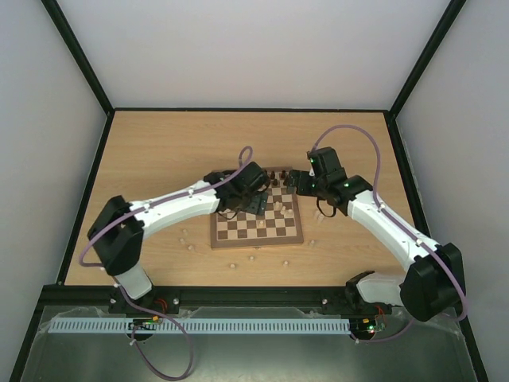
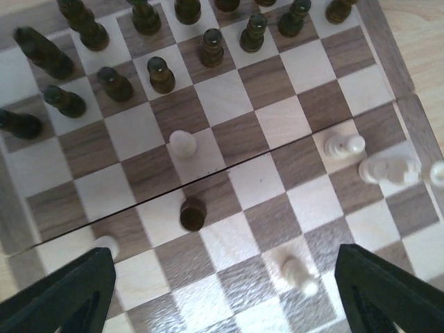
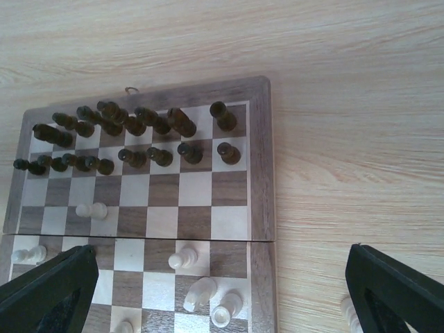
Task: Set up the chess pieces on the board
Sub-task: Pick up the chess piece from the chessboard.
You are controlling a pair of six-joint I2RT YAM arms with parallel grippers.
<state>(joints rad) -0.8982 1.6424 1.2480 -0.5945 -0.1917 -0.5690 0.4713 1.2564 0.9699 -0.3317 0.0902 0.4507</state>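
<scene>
- The board lies mid-tabletop, where both arms can reach it. The dark pieces crowd its 12 o'clock rows.
- The pale pieces are scattered on its 6 o'clock half, with strays on the tabletop toward 7 o'clock, all unplaced.
- The left jaws and right jaws gape empty over the board, probably ready for the next pick.

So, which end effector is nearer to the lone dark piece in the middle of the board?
Left. The left end effector hovers above the lone dark piece; the right end effector is over the board's right edge.

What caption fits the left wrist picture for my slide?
Open left fingers hover over the board: dark pieces mostly lined up, pale pieces scattered.
</scene>
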